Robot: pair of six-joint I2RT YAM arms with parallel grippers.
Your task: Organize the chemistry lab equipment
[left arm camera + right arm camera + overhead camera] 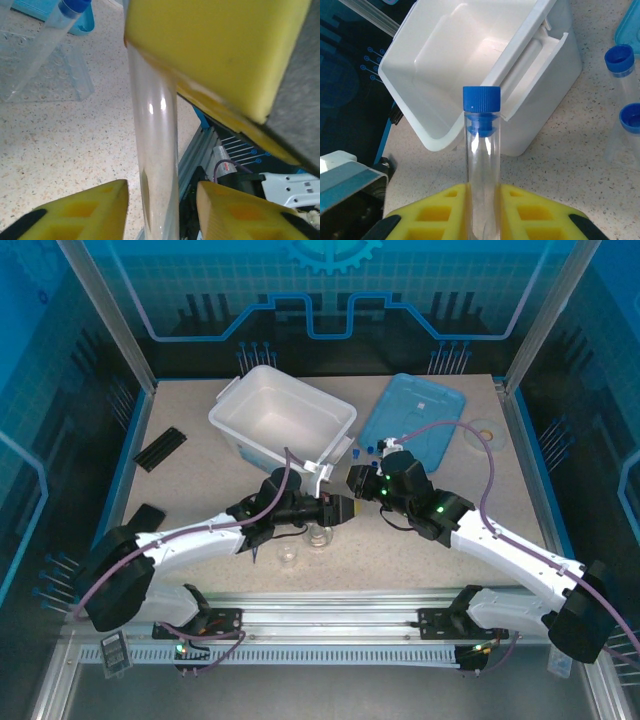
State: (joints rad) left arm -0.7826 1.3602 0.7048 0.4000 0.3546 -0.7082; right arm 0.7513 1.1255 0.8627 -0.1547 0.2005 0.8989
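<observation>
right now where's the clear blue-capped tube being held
The tube is mid-table in the top view, clamped in the right gripper, cap toward the white plastic bin, left gripper alongside.

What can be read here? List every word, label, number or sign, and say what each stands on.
No word or number is legible.
Gear outline, cut off at top, on the blue back panel.
Pale mark on the flat blue plastic lid: too small to read.
Small dark tag on the near metal frame: too small.
Clear plastic tube with blue screw cap: no print shows.
</observation>
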